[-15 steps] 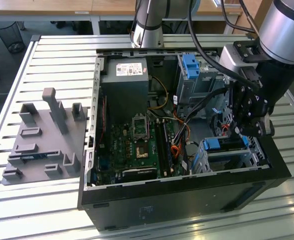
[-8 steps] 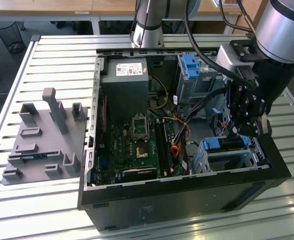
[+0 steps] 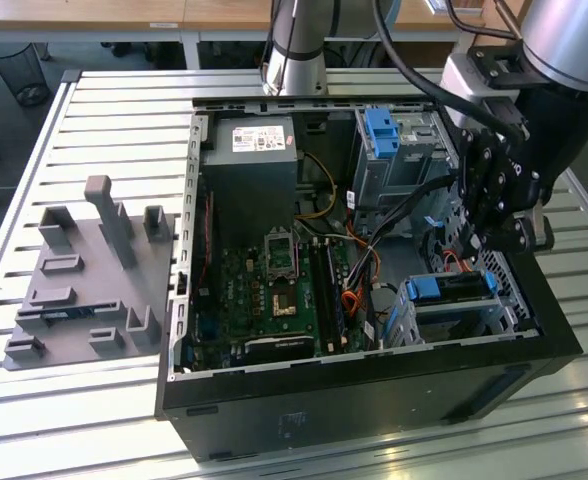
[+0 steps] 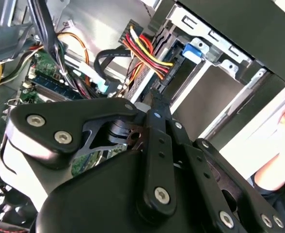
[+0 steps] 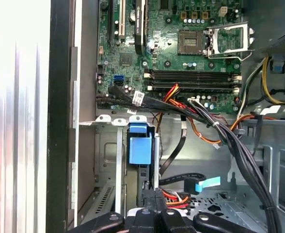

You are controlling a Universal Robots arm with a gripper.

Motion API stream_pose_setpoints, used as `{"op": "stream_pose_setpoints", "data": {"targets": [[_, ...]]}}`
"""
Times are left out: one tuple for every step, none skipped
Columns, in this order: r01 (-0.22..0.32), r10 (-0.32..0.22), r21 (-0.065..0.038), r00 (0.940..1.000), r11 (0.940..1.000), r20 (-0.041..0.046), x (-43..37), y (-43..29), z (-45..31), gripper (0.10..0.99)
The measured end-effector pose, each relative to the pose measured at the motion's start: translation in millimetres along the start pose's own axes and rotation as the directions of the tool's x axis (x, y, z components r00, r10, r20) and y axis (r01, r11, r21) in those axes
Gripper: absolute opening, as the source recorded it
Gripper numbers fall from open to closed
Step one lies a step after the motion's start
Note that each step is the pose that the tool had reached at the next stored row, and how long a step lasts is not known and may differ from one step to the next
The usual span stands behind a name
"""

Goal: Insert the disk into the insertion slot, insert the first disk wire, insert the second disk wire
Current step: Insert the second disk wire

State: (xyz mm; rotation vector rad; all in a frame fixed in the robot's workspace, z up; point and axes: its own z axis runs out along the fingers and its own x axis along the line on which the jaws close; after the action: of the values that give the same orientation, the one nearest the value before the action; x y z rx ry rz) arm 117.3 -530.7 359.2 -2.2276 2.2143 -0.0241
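Disk (image 3: 452, 288), framed in blue, is seen seated in the insertion slot (image 3: 410, 320) at the lower right of the exterior view, inside the open computer case (image 3: 374, 390) that is carried by the slatted counter (image 3: 94, 110). The gripper (image 3: 472, 245) is held just above the disk, at the disk's far edge, slightly toward the frame's right. In both wrist views the gripper (image 4: 156, 102) (image 5: 152, 204) is shown pressed together, its tip set close beside a red and yellow wire bundle (image 4: 143, 48); whether anything is pinched cannot be told. A grey fixture (image 3: 84, 285) is set at the middle left
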Motion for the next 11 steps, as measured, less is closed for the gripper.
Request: {"op": "stream_pose_setpoints", "data": {"targets": [[0.0, 0.0, 0.0, 1.0, 1.0, -0.0001, -0.7, 1.4, -0.1, 0.106], [0.0, 0.0, 0.0, 1.0, 1.0, -0.0002, -1.3, 3.3, -0.2, 0.106], [0.0, 0.0, 0.0, 1.0, 1.0, -0.0002, -2.2, 4.9, -0.2, 0.106], [0.0, 0.0, 0.0, 1.0, 1.0, -0.0002, -3.4, 6.5, -0.2, 0.106], [0.0, 0.0, 0.0, 1.0, 1.0, -0.0002, -4.8, 8.0, -0.2, 0.106], [0.0, 0.0, 0.0, 1.0, 1.0, -0.0002, -6.4, 9.5, -0.3, 0.106], [0.0, 0.0, 0.0, 1.0, 1.0, -0.0002, -7.9, 10.9, -0.3, 0.106], [0.0, 0.0, 0.0, 1.0, 1.0, -0.0004, -9.4, 12.2, -0.4, 0.106], [0.0, 0.0, 0.0, 1.0, 1.0, -0.0002, -10.6, 13.4, -0.3, 0.106], [0.0, 0.0, 0.0, 1.0, 1.0, -0.0002, -11.7, 14.5, -0.4, 0.106], [0.0, 0.0, 0.0, 1.0, 1.0, -0.0002, -12.9, 15.4, -0.4, 0.106]]}}
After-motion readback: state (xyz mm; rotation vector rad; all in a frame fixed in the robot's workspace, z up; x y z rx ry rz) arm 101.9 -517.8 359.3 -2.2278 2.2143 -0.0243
